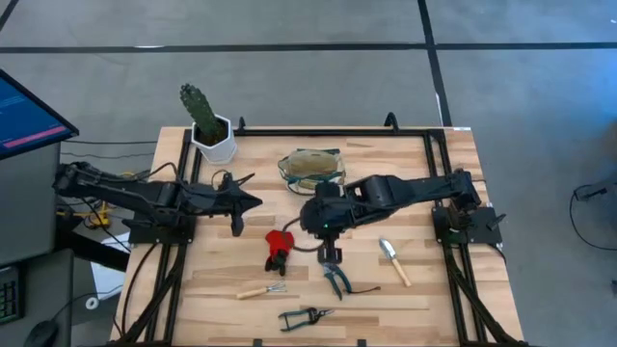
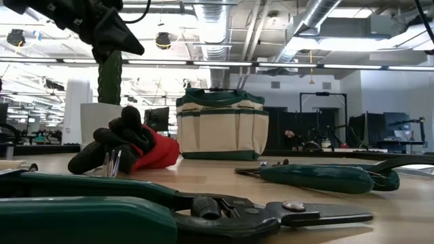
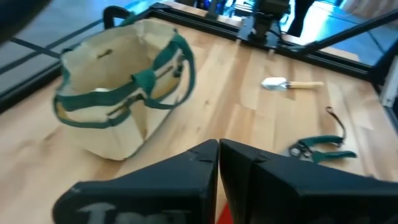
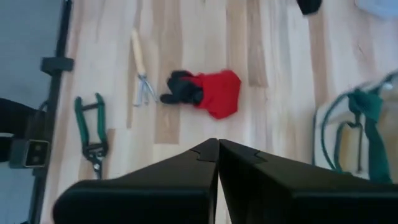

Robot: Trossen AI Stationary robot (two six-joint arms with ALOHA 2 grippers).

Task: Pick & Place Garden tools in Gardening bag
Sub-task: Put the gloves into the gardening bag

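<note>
Hovering over the table's middle, the right gripper (image 1: 330,256) is seen with its fingers (image 4: 186,180) pressed together, clenched on nothing; its tip is poised high above a pair of green-handled shears (image 1: 336,280) w/ a dark wrist loop. The left gripper (image 1: 253,202) is held above the table left of centre, also clenched tight & empty, fingers (image 3: 193,177) meeting w/o a gap.

The gardening bag (image 1: 311,169) is stood at the far-centre of the table, beige canvas w/ green trim & straps, mouth open upward. In the low view it is seen upright behind the other items (image 2: 222,124). No tool can be made out inside it, though its inside is only partly visible.

4 tools & 1 glove are laid on the wood, all outside the bag:
- red-and-black glove (image 1: 280,245), left of the right gripper, near centre.
- small rake (image 1: 262,290) w/ wooden handle, near side, just below the glove.
- 2nd pair of green shears (image 1: 305,315), at the near edge.
- trowel (image 1: 393,259) w/ wooden handle, right of the right gripper.

A potted cactus (image 1: 205,120) in a white pot is placed at the far-left corner. A monitor (image 1: 24,116) is visible off the table's left.
</note>
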